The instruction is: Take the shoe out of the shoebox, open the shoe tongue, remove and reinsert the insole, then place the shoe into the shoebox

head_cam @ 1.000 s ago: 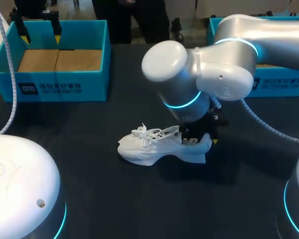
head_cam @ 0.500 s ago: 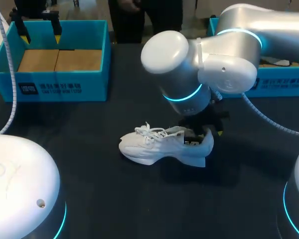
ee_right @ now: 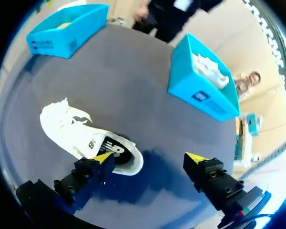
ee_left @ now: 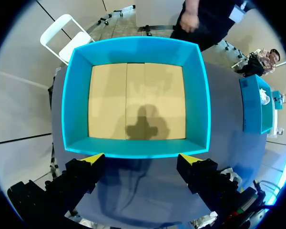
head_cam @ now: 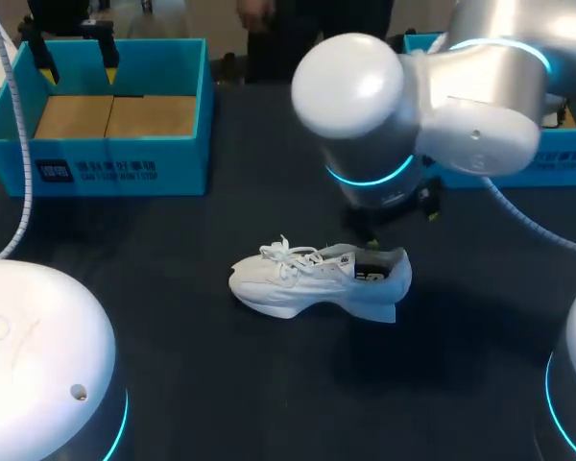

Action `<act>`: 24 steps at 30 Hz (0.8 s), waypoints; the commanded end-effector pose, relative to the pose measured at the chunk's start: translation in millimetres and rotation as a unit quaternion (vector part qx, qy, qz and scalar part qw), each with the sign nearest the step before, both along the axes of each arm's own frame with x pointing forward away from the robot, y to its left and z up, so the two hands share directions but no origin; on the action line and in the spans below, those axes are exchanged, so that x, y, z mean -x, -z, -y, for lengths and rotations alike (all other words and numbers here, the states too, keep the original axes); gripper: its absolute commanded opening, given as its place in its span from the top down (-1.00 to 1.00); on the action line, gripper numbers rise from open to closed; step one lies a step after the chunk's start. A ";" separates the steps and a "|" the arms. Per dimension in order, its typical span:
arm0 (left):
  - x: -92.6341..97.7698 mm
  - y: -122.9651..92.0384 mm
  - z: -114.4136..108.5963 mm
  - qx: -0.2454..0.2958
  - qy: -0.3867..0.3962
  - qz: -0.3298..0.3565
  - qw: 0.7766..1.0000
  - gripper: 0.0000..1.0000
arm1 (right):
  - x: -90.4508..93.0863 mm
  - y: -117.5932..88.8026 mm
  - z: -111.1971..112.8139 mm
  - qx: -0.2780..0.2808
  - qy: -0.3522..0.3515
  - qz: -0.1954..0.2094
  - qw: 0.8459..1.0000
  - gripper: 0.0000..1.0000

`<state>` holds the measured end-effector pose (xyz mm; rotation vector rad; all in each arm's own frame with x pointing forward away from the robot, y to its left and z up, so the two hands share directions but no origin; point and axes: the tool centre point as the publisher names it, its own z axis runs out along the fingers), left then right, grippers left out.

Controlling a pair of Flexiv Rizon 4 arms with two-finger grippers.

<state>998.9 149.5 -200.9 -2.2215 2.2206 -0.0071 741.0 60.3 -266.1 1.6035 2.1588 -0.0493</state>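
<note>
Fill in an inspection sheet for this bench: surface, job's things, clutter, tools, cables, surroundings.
Surface: dark table.
Job's things: white shoe on its sole on the table; left shoebox empty, cardboard floor showing; right shoebox holds something white.
Clutter: nothing seen.
Tools: left tool open above the left shoebox; right tool open above the shoe's heel, holding nothing.
Cables: white cable beside the left shoebox; grey cable off the right arm.
Surroundings: a person standing behind the table.

shoe point(head_cam: 307, 283): white, matt upper | shoebox point(head_cam: 182, 163): matt blue cardboard | table point(head_cam: 221, 384): dark, matt | right arm point(head_cam: 480, 96): glossy shell
</note>
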 end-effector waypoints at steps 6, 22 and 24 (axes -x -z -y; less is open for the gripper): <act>-0.2 -0.2 -0.2 0.000 0.000 -0.001 1.000 -1.00 | -0.5 -17.2 20.2 -0.009 0.037 0.034 0.999 -1.00; -0.2 -0.2 -0.2 0.000 0.000 -0.001 1.000 -1.00 | 5.2 -16.2 13.4 -0.026 -0.119 0.035 0.992 -1.00; -0.2 -0.2 -0.2 0.000 0.000 -0.001 1.000 -1.00 | 9.9 -15.5 15.0 -0.040 -0.163 0.041 0.985 -1.00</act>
